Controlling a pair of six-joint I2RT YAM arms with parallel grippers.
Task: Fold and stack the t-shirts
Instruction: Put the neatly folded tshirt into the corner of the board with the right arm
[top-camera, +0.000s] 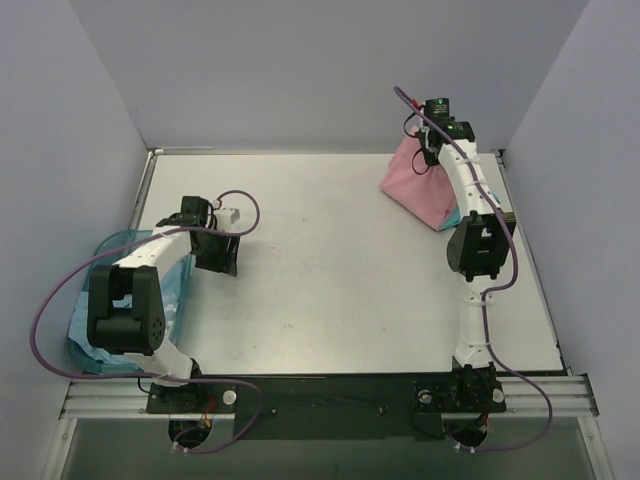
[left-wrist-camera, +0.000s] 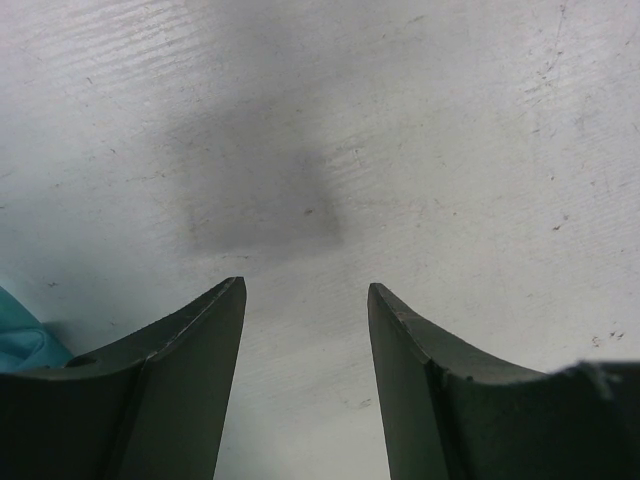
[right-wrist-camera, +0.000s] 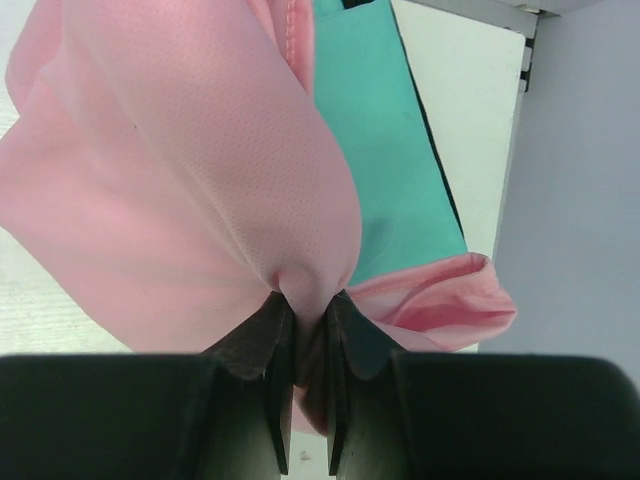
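A: Nearest us, what is the left pincer (left-wrist-camera: 305, 292) doing?

B: Its jaws stand apart over bare surface (left-wrist-camera: 450, 120), holding nothing. The basket (top-camera: 95, 262) sits near it at the near left.

A: And the shirts?

B: Far right corner. The right pincer (right-wrist-camera: 308, 302) is clamped on a pinch of the pink shirt (right-wrist-camera: 170, 170), which rises like a tent over the teal shirt (right-wrist-camera: 385, 130).

A: How should this go?

B: I'd judge it wants a slow, steady lowering onto the teal shirt, so the pink stacks on it in the far right corner. The grip is only a bunched fold, so a jerk could slip it. The left pincer could take a second edge to spread it flat.

A: What does one view give that another lacks?

B: The right wrist view shows the teal lying smooth beneath; from above it is a mere sliver at the pink's edge. Only the top view shows more than a bit of the basket and how far apart the two pincers are
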